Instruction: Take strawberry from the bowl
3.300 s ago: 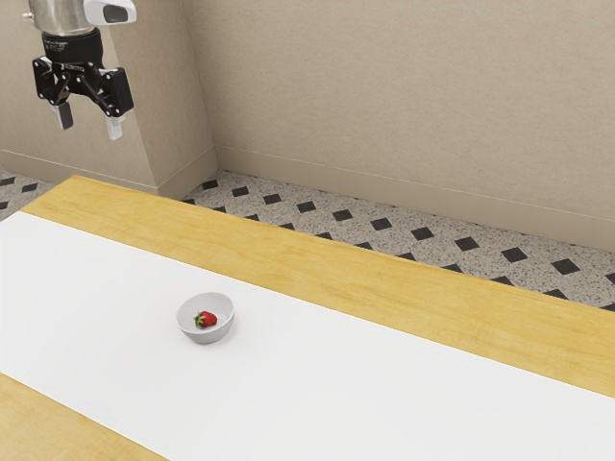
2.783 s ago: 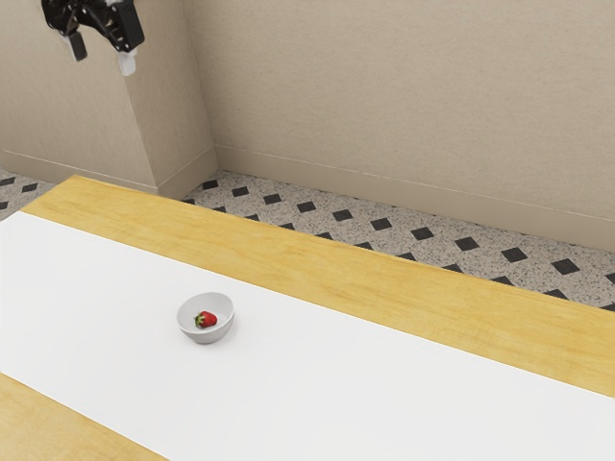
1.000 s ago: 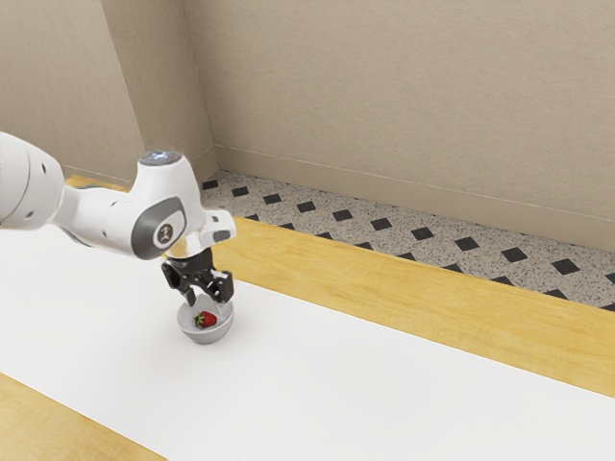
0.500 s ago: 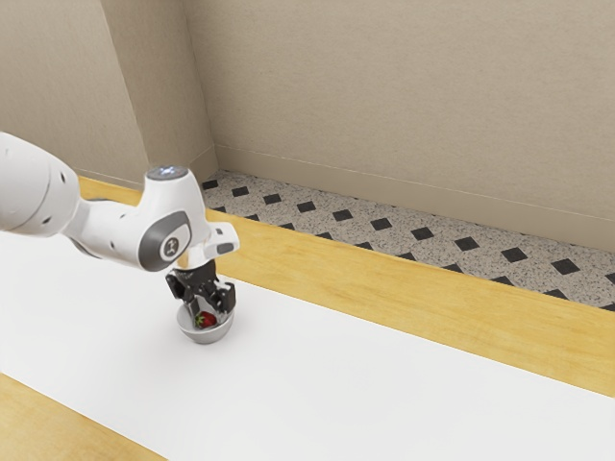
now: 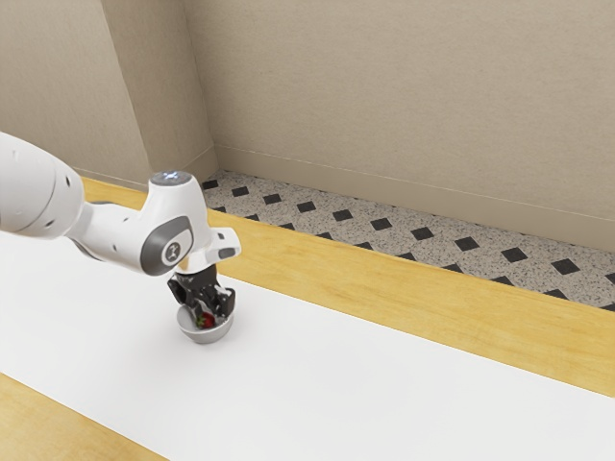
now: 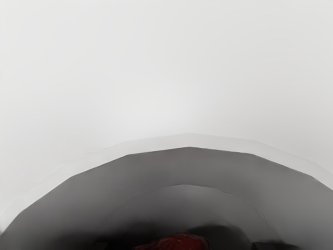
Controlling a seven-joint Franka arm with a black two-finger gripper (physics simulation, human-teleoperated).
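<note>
My gripper reaches down into the small grey bowl, its fingers apart on either side of the red strawberry. The berry lies inside the bowl, partly hidden by the fingers. In the wrist view, the strawberry is at the lower edge, within the curved wall of the bowl. Dark shapes flank it there, with a gap visible between the berry and one of them.
A white strip runs along the wooden table beneath the bowl. The arm comes in low from the exterior view's left. Beyond the table's far edge are tiled floor and a beige wall.
From above the table at the exterior view's upper left, my hand has come over and down into the bowl. Lately it sank slightly and its fingers drew somewhat inward. Bowl and strawberry have stayed put.
</note>
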